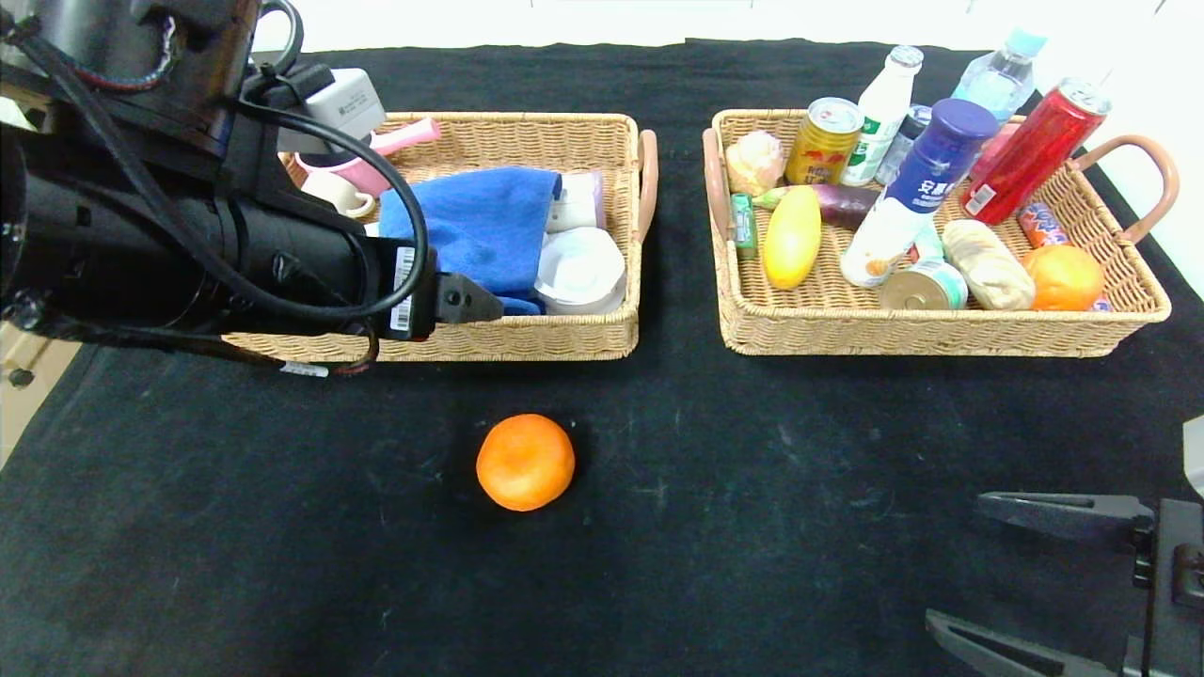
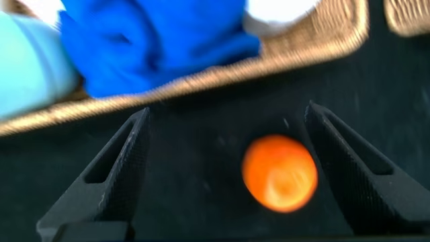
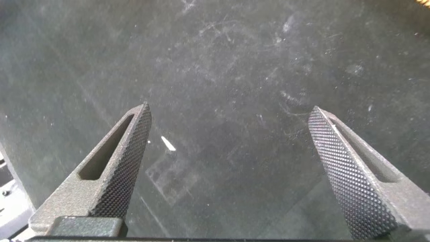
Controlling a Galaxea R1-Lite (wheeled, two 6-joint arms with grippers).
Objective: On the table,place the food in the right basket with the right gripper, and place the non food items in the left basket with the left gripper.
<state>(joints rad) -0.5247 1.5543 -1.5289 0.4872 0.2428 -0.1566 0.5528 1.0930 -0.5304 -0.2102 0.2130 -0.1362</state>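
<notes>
Nearly everything is sorted: the left basket (image 1: 527,340) already holds the blue towel (image 1: 480,226), a pale mug (image 1: 340,193), a pink saucepan (image 1: 372,155) and some white things beside the towel, while the right basket (image 1: 941,331) is crowded with food and drink, among them a white-and-blue bottle (image 1: 908,193), a red can (image 1: 1033,150), a yellow fruit (image 1: 792,235) and an orange (image 1: 1065,276). What is left, as far as can be seen, is one more orange (image 1: 525,462) lying alone on the black surface (image 1: 282,564), in front of the right half of the left basket and well apart from both baskets. Being food, it belongs in the right basket and is the left arm's job. The left gripper (image 2: 228,168) hangs over the front edge of the left basket, near the towel; in its wrist view its jaws stand wide apart with nothing between them, and the loose orange shows on the cloth below, untouched. The right gripper (image 1: 1025,583) waits low at the near right corner of the surface, far from the orange; its jaws are spread fully and hold nothing, only bare cloth showing between them. So I judge the non-food side done and one pick remaining.
</notes>
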